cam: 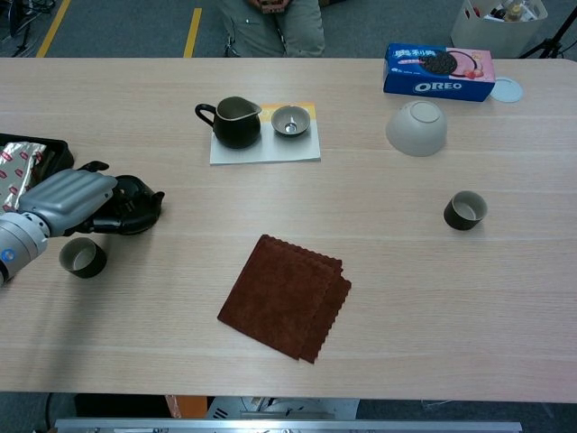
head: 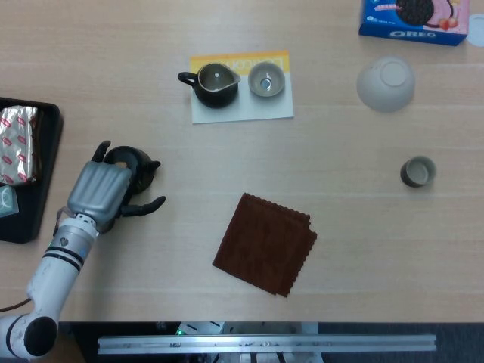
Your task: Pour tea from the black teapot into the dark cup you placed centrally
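Left hand (cam: 68, 200) at the table's (cam: 406, 298) left side, fingers (head: 145, 205) wrapped round the black teapot (cam: 137, 203), which seems to sit on the table. Dark cup (cam: 81, 257) just in front of that hand. Brown cloth (cam: 284, 296) centre. Second dark cup (cam: 464, 209) far right. Right hand out of sight.

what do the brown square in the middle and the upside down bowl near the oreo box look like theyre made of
The brown square looks like cloth, probably a soft matte napkin or tea towel: it is folded in layers, with zigzag-cut edges and no shine. The upside-down bowl looks like ceramic or stoneware with a pale, smooth, fairly matte glaze and a raised foot ring on top; plastic cannot be ruled out from these views.
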Robot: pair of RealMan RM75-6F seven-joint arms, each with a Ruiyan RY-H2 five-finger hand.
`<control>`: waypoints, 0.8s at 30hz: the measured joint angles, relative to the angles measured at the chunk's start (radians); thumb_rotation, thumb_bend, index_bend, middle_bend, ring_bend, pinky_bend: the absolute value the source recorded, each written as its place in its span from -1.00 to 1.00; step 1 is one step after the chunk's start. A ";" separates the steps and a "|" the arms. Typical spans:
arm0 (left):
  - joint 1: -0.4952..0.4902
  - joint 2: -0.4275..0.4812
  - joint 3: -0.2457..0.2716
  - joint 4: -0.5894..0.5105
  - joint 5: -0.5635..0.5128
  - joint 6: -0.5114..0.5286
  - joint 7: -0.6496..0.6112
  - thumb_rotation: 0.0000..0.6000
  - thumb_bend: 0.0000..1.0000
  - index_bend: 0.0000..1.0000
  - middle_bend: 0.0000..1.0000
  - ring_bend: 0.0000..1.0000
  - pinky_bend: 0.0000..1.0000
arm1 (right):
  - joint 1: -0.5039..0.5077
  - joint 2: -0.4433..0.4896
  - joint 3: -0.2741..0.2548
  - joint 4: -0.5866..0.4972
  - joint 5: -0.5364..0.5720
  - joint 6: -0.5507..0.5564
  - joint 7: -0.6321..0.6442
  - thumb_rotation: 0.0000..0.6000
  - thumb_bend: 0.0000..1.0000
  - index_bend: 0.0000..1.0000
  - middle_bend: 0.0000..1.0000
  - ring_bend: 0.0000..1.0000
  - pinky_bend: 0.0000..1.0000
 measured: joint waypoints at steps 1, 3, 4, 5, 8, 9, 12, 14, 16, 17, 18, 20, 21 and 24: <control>0.000 0.001 -0.003 0.001 0.001 0.000 -0.009 -1.00 -0.70 0.65 0.82 0.38 -1.00 | 0.000 0.000 0.000 -0.001 0.000 0.000 -0.001 1.00 -0.76 -0.56 -0.69 -0.97 -0.74; 0.000 0.002 -0.010 0.003 0.003 -0.001 -0.031 -1.00 -0.70 0.68 0.84 0.41 -1.00 | 0.001 0.001 0.001 -0.004 0.001 -0.001 -0.002 1.00 -0.76 -0.56 -0.69 -0.97 -0.74; 0.001 0.002 -0.013 0.005 0.004 -0.001 -0.040 -1.00 -0.70 0.69 0.86 0.42 -1.00 | 0.001 0.001 0.001 -0.004 0.001 -0.001 -0.002 1.00 -0.76 -0.56 -0.69 -0.97 -0.74; 0.001 0.002 -0.016 0.008 0.006 0.000 -0.049 -1.00 -0.71 0.71 0.88 0.44 -1.00 | 0.000 0.002 0.001 -0.005 0.001 -0.001 -0.002 1.00 -0.76 -0.56 -0.69 -0.97 -0.74; 0.005 -0.001 -0.025 0.021 0.020 0.013 -0.073 -1.00 -0.71 0.76 0.91 0.48 -1.00 | -0.001 0.002 0.002 -0.006 0.001 0.001 -0.002 1.00 -0.76 -0.56 -0.69 -0.97 -0.74; 0.007 -0.004 -0.028 0.027 0.029 0.022 -0.081 -1.00 -0.71 0.78 0.92 0.49 -1.00 | -0.001 0.003 0.002 -0.007 0.001 0.001 -0.002 1.00 -0.76 -0.56 -0.69 -0.97 -0.74; 0.012 -0.012 -0.036 0.043 0.049 0.038 -0.105 -1.00 -0.71 0.84 0.96 0.53 -1.00 | -0.002 0.005 0.002 -0.010 0.001 0.002 -0.002 1.00 -0.76 -0.56 -0.69 -0.97 -0.74; 0.015 -0.017 -0.041 0.051 0.059 0.047 -0.121 -1.00 -0.71 0.88 0.99 0.56 -1.00 | -0.003 0.006 0.002 -0.012 0.001 0.004 -0.002 1.00 -0.76 -0.56 -0.69 -0.97 -0.74; 0.019 -0.022 -0.048 0.062 0.074 0.061 -0.138 -1.00 -0.71 0.90 1.00 0.58 -1.00 | -0.005 0.008 0.003 -0.015 0.001 0.007 -0.002 1.00 -0.76 -0.56 -0.69 -0.97 -0.74; 0.020 -0.023 -0.051 0.066 0.080 0.067 -0.144 -1.00 -0.71 0.91 1.00 0.59 -1.00 | -0.006 0.008 0.003 -0.016 0.001 0.008 -0.003 1.00 -0.76 -0.56 -0.69 -0.97 -0.74; 0.023 -0.024 -0.055 0.071 0.087 0.074 -0.151 -1.00 -0.71 0.92 1.00 0.60 -1.00 | -0.007 0.009 0.003 -0.017 0.001 0.011 -0.002 1.00 -0.76 -0.56 -0.69 -0.97 -0.74; 0.025 -0.022 -0.060 0.074 0.095 0.082 -0.157 -1.00 -0.71 0.93 1.00 0.61 -1.00 | -0.009 0.011 0.003 -0.019 0.000 0.015 -0.002 1.00 -0.76 -0.56 -0.69 -0.97 -0.74; 0.026 -0.019 -0.062 0.074 0.099 0.086 -0.158 -1.00 -0.71 0.94 1.00 0.61 -1.00 | -0.010 0.012 0.003 -0.020 -0.001 0.017 -0.002 1.00 -0.76 -0.56 -0.69 -0.97 -0.74; 0.029 -0.011 -0.067 0.073 0.102 0.098 -0.153 -1.00 -0.71 0.97 1.00 0.64 -1.00 | -0.013 0.013 0.003 -0.023 -0.003 0.024 0.000 1.00 -0.76 -0.56 -0.69 -0.97 -0.74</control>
